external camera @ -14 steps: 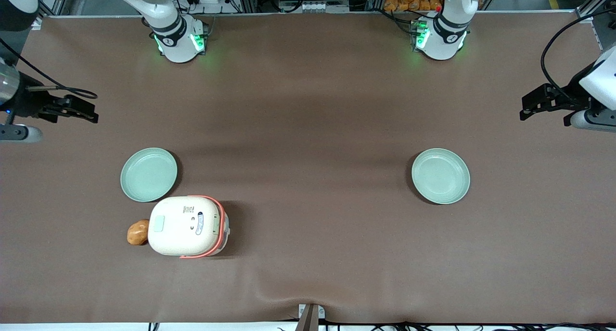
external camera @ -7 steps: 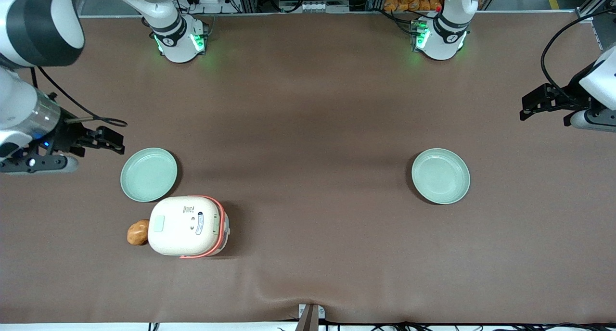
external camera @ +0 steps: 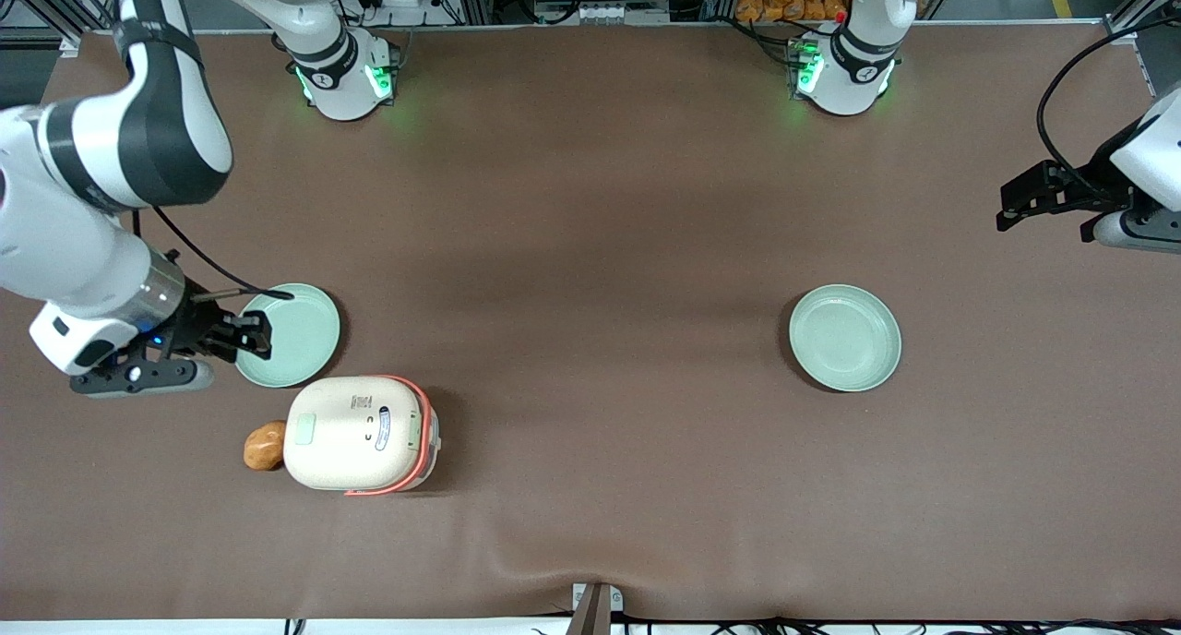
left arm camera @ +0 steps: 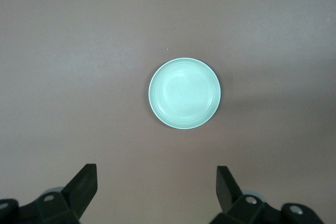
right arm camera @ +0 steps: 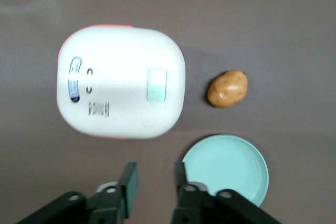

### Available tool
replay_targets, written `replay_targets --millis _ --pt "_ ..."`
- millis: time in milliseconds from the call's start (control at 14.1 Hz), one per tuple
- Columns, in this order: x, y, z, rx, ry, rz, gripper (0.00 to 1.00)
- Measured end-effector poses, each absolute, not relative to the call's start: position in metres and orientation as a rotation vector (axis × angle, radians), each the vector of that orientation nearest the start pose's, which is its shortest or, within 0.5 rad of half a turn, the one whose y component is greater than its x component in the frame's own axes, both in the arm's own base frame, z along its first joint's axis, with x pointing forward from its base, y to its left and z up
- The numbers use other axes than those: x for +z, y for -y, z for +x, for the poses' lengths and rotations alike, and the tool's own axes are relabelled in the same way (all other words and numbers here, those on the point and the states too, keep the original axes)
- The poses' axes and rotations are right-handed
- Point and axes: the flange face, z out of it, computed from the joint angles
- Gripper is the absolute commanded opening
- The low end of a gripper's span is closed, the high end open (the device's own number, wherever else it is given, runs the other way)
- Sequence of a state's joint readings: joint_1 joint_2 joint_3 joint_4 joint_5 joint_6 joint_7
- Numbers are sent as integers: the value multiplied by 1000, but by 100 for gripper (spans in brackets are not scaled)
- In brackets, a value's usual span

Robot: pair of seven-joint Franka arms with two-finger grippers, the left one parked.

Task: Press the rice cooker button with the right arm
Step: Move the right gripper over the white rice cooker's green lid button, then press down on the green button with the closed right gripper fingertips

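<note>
The rice cooker (external camera: pixel 355 432) (right arm camera: pixel 121 82) stands on the brown table, with a cream lid and an orange-red band on one side. Its button (external camera: pixel 304 428) (right arm camera: pixel 157 84), a pale green rectangle, sits near the lid edge that faces a potato. The right arm (external camera: pixel 111 155) reaches in from the working arm's end of the table. Its gripper (external camera: pixel 256 333) (right arm camera: pixel 154 179) hangs above the rim of a green plate, a little farther from the front camera than the cooker and apart from it. The fingers are open a narrow gap with nothing between them.
A pale green plate (external camera: pixel 295 335) (right arm camera: pixel 226 169) lies beside the cooker, partly under the gripper. A brown potato (external camera: pixel 264 445) (right arm camera: pixel 227 88) lies a little apart from the cooker's button end. Another green plate (external camera: pixel 844 338) (left arm camera: pixel 184 93) lies toward the parked arm's end.
The right arm has swung in from the table's edge toward the front camera and the cooker. Its gripper now hangs over the nearby plate's rim. The cooker, potato and plates have not moved.
</note>
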State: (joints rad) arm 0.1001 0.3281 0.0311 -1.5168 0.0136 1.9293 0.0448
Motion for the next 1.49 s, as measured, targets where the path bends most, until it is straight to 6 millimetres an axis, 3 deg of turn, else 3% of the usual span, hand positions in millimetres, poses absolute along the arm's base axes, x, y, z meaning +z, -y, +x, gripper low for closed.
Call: replay_targets --millis 496,1063,1488 --pt "437 -117 688 -267 181 -3081 0" --pt "400 -107 704 -307 154 -3085 0" --pt "386 -93 707 -287 124 -3102 0"
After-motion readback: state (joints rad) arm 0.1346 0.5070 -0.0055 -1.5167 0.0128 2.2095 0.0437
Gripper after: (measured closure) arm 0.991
